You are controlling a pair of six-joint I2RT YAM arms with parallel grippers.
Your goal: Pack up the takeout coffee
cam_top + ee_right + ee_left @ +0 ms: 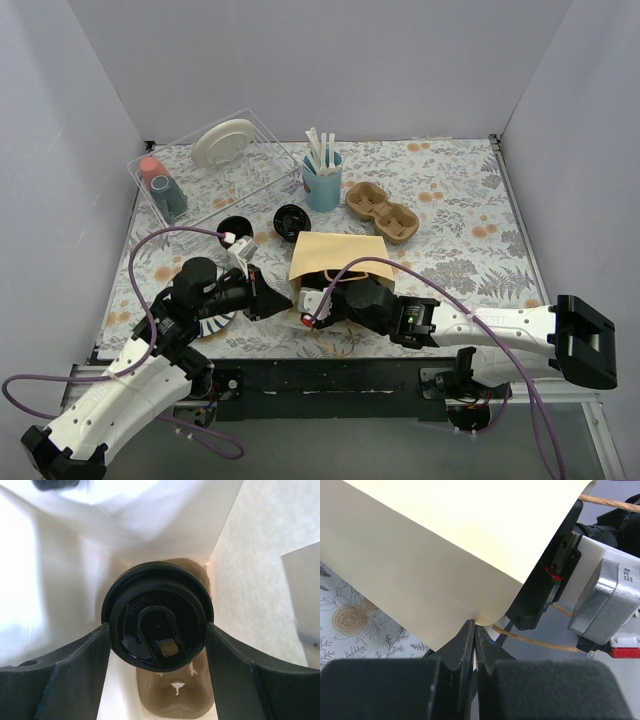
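While the overhead camera shows only a brown paper bag on the floral tablecloth with both arms meeting at its near mouth, the right wrist camera looks inside. There the takeout coffee, its black sip lid facing the lens, sits between the bag's pale walls. The right gripper clasps it, with a dark finger pressed against each side of the lid's rim. From above, the cup is hidden by the bag.

The left wrist camera gives the other half of the scene. The left gripper has its fingers pressed together on the bag's edge near a twine handle, and the right arm's wrist housing is just beyond. From overhead that pinch cannot be made out.

Only the overhead view takes in the rest of the table. A light blue cup of white sticks, a cardboard cup carrier and a clear dish rack stand beyond the bag, well apart from both grippers.
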